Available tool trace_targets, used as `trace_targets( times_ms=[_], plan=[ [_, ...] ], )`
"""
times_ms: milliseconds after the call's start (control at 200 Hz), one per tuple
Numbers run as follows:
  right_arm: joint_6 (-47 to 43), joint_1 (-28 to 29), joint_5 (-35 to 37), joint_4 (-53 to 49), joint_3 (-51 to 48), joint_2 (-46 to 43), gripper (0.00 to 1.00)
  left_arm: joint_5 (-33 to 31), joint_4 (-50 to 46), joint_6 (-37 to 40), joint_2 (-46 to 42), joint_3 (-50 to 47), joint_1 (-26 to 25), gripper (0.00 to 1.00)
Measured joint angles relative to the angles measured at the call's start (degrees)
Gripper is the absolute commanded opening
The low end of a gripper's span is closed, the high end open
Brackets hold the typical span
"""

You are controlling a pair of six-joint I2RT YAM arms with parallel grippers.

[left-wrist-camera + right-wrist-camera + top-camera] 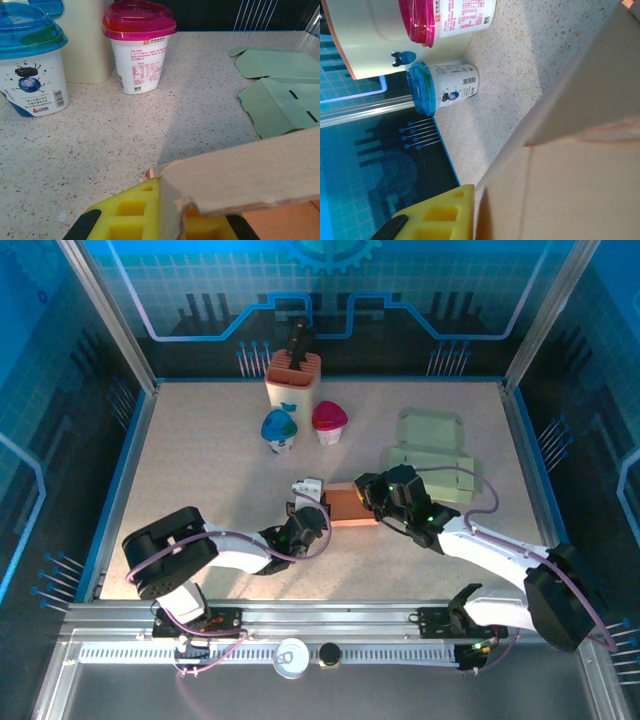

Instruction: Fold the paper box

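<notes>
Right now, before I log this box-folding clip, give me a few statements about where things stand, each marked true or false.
1. The pink-lidded cup stands upright beside the blue-lidded cup. True.
2. The blue-lidded cup lies tipped on its side. False: it stands upright on its base.
3. The cream holder stands behind both cups, toward the back of the table. True.
4. The green cardboard sheets lie stacked on top of the brown box. False: they lie flat on the table to the right of the box, not on it.
</notes>
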Motion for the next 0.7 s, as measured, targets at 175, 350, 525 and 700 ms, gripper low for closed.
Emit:
trace_targets(
  times_ms=[175, 350, 525, 700],
  plan=[
    [0.9, 0.0, -0.7, 1.7, -1.8, -0.5, 0.08, 0.6, -1.0, -1.7, -0.1, -0.6, -0.5, 0.27],
    [1.5, 0.0, -1.4, 2.5, -4.1, -0.7, 0.06, 2.8, -5.6, -4.7, -4.6, -3.4, -1.4, 0.43],
    [1.9, 0.0, -1.4, 4.3, -4.8, -0.7, 0.06, 5.5, -14.3, -7.9, -13.4, -3.5, -2.7, 0.53],
    [1.9, 0.0, -1.8, 5.1, -6.0, -0.7, 0.06, 8.1, -24.2, -13.6, -24.1, -3.4, -3.4, 0.6]
  ],
)
